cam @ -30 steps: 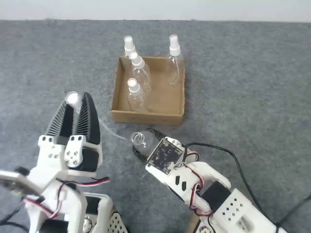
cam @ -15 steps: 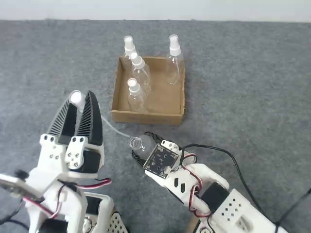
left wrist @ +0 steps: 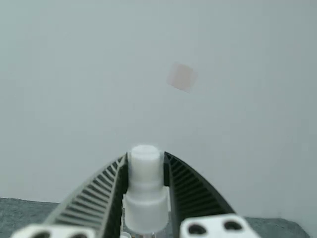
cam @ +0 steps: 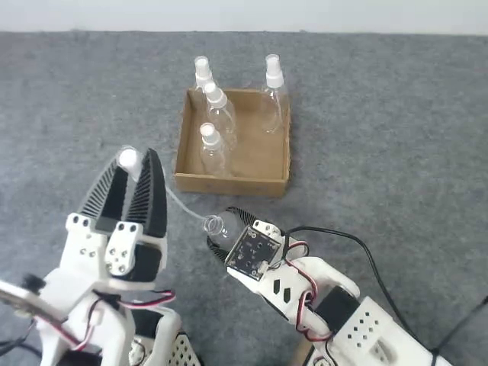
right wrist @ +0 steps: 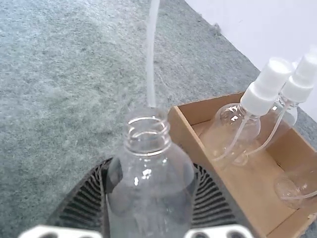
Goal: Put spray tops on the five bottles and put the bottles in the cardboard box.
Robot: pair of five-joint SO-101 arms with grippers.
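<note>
- The counter is covered in a grey, felt-like carpet, and a pale wall runs along its far edge.
- In the left wrist view the wall carries a faint pinkish square patch.
- A black cable loops over the carpet beside the right arm.
- The cardboard box is brown, shallow and open-topped, and sits near the middle of the counter.
- Four capped bottles of clear plastic with white spray heads stand upright at the box. Three are plainly inside it. The base of the one at the far left corner is hidden, so I cannot tell whether it is in or just behind.
- The open bottle is clear with a threaded neck and no top. It lies tilted just in front of the box's near wall, with the right end effector closed around its body.
- The spray top is white and pinched between the fingers of the left end effector, to the left of the box.
- Its dip tube is thin and clear, slanting down to the open bottle's mouth. I cannot tell whether the tip is inside.
</note>
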